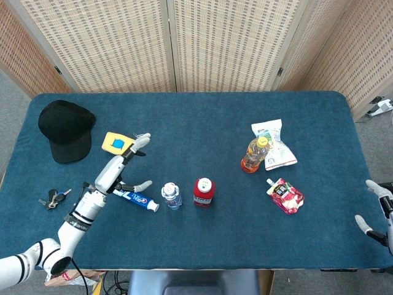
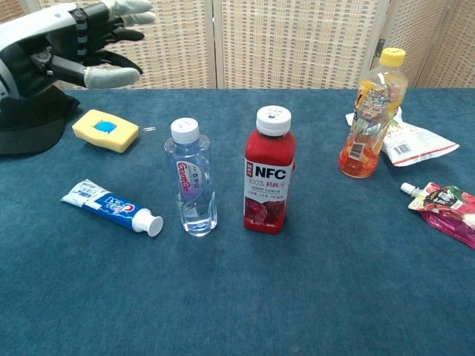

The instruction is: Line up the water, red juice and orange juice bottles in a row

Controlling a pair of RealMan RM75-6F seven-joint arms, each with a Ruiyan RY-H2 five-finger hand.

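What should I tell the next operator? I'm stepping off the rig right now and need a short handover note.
Left robot hand: open, raised clear of the bottles, holding nothing.
Right robot hand: at the table's right edge, only partly in view, state unclear.
Water bottle and red juice bottle: upright, side by side near the front edge, already in a row.
Orange juice bottle: upright, further back and to the right, beside a snack bag.
Left to do: bring the orange juice into line, to the right of the red juice.
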